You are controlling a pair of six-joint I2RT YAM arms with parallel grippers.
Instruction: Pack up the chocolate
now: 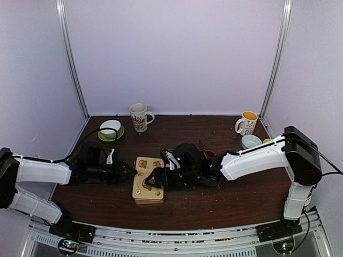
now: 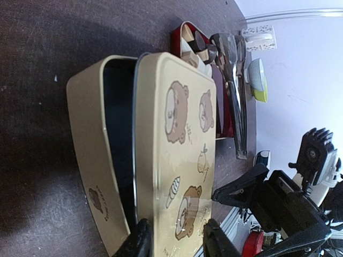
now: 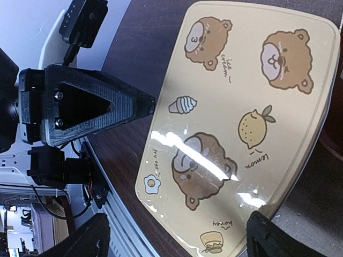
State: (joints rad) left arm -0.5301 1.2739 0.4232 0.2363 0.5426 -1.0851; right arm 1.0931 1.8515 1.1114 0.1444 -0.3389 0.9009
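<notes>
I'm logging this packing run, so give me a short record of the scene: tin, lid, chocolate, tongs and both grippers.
tin: cream bear-print tin, mid-table
lid: bear-print lid, askew on the tin, dark gap open along one side
tin contents: not visible
chocolate: pieces in the red tray beyond the tin
tongs: metal tongs lying by the tray
left gripper: fingers either side of the lid's near end; grip unclear
right gripper: open, over the lid

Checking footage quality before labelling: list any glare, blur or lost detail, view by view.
Right wrist: white glare streaks across the glossy cream bear-printed tin lid. Left wrist: the near black fingers are blurred, dark brown table loses detail. Top external: even, soft light, no glare.
</notes>
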